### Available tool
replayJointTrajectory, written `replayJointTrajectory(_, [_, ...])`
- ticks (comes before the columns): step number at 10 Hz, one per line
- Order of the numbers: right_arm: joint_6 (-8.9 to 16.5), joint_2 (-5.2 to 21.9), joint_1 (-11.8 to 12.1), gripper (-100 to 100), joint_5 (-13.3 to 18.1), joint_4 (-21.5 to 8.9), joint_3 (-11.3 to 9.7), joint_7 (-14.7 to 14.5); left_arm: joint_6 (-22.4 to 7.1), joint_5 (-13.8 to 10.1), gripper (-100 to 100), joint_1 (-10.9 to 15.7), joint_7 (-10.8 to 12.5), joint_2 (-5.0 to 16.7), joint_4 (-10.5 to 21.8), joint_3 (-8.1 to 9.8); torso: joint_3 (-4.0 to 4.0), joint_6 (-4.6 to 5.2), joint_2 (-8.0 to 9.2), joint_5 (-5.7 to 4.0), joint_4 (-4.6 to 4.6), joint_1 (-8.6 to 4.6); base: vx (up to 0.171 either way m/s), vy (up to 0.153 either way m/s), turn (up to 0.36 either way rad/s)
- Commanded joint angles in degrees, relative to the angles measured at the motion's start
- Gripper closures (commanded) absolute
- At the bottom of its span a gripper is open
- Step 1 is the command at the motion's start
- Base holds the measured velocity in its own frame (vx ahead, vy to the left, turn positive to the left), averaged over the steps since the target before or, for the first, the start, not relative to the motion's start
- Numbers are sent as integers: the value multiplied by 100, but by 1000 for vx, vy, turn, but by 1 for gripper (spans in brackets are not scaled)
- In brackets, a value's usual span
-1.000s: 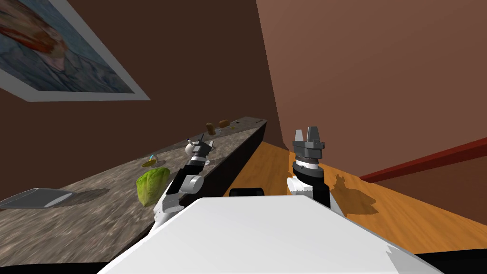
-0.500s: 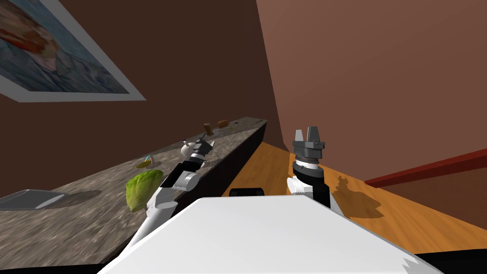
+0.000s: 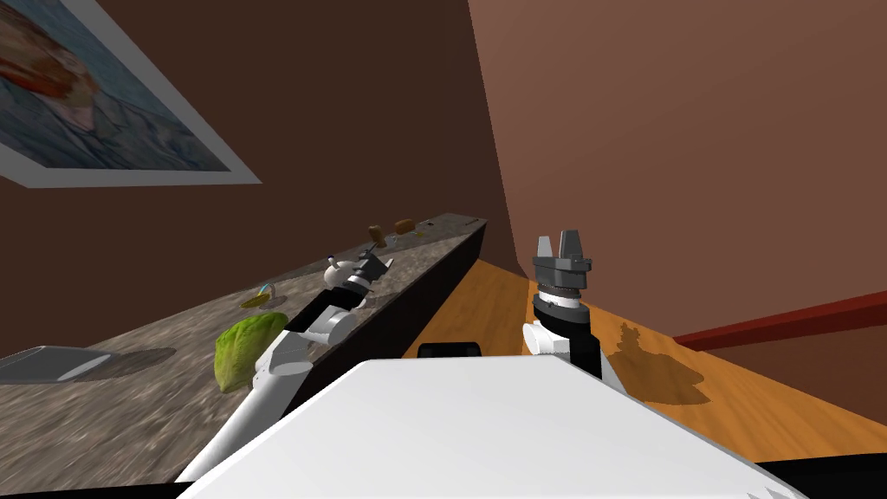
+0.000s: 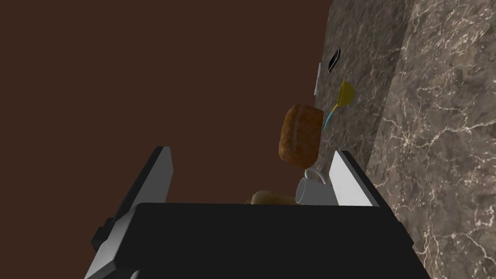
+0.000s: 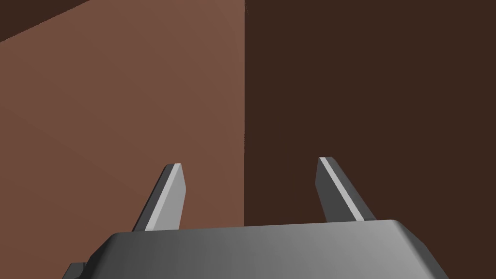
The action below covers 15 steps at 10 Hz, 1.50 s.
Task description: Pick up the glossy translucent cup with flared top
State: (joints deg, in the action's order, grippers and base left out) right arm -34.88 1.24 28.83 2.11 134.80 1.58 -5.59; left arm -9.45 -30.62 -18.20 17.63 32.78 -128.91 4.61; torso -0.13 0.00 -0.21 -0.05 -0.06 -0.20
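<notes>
The cup (image 4: pixel 312 191) is a glossy, translucent one with a flared top. In the head view it sits near the counter's edge by my left gripper. My left gripper (image 4: pixel 252 177) is open with nothing gripped. In the head view it (image 3: pixel 372 260) reaches out over the marbled stone counter (image 3: pixel 156 390), beside a white round pot (image 3: pixel 336 274). My right gripper (image 3: pixel 561 245) is raised over the wooden floor, and its fingers (image 5: pixel 167 196) stand open and empty.
A brown loaf (image 4: pixel 300 135), a yellow scoop with a blue handle (image 4: pixel 345 93) and a tan object (image 4: pixel 271 197) lie beyond the cup. A green lettuce (image 3: pixel 245 348) and a grey tray (image 3: pixel 43 364) lie nearer on the counter. A dark brown wall backs the counter.
My left arm has stretched further out over the counter toward the white pot. The head view has shifted, so the lettuce and tray sit further left. The right arm is unchanged.
</notes>
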Motion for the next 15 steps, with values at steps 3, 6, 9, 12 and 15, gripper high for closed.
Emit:
replayJointTrajectory(3, [0,0,0,0,0,0,0,0,-568,-514,-100,111,431,567,-41,116,1,0,2,-1,1,-3,44,-75,45])
replayJointTrajectory(6, [0,0,0,0,0,0,0,0,-991,-742,-100,157,619,829,-54,175,-1,-1,-2,0,0,1,47,-55,30])
replayJointTrajectory(9, [0,0,0,0,0,0,0,0,-1470,-1172,-100,232,967,1318,-70,309,1,0,2,1,0,5,48,-53,48])
replayJointTrajectory(12, [0,0,0,0,0,0,0,0,-1945,-1371,-100,259,1124,1550,-73,384,3,-1,5,3,1,13,34,-30,34])
replayJointTrajectory(15, [0,0,0,0,0,0,0,0,-2451,-1734,-100,286,1401,1977,-65,545,3,0,5,4,1,15,37,-24,48])
